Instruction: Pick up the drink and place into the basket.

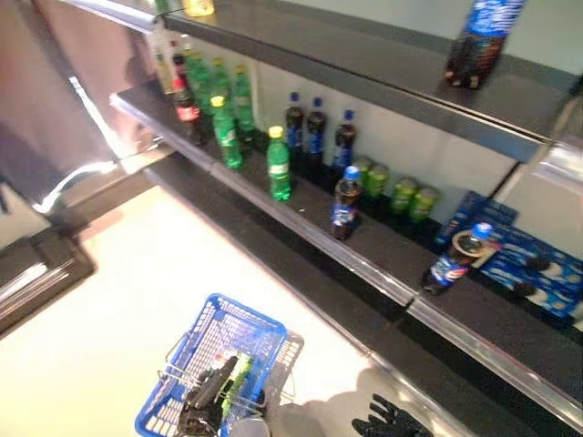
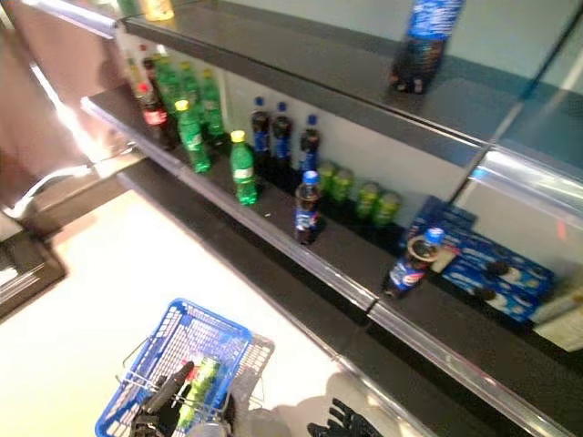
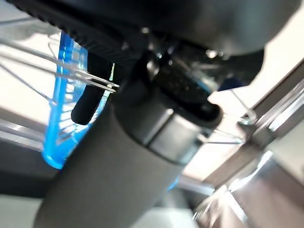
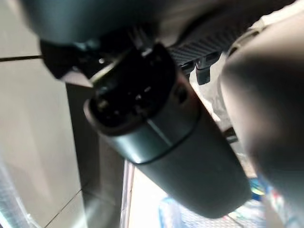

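Note:
The blue basket hangs low at the front, in my left hand, which is shut on its thin wire handles. A green drink lies inside the basket beside the hand. My right hand is low at the front right of the basket, with its fingers spread, open and empty. On the middle shelf stand green bottles and dark cola bottles with blue caps. One cola bottle stands upright further right.
Green cans stand at the back of the shelf beside blue boxes. A large cola bottle stands on the upper shelf. A red-labelled bottle stands at the far left. Pale floor lies left of the basket.

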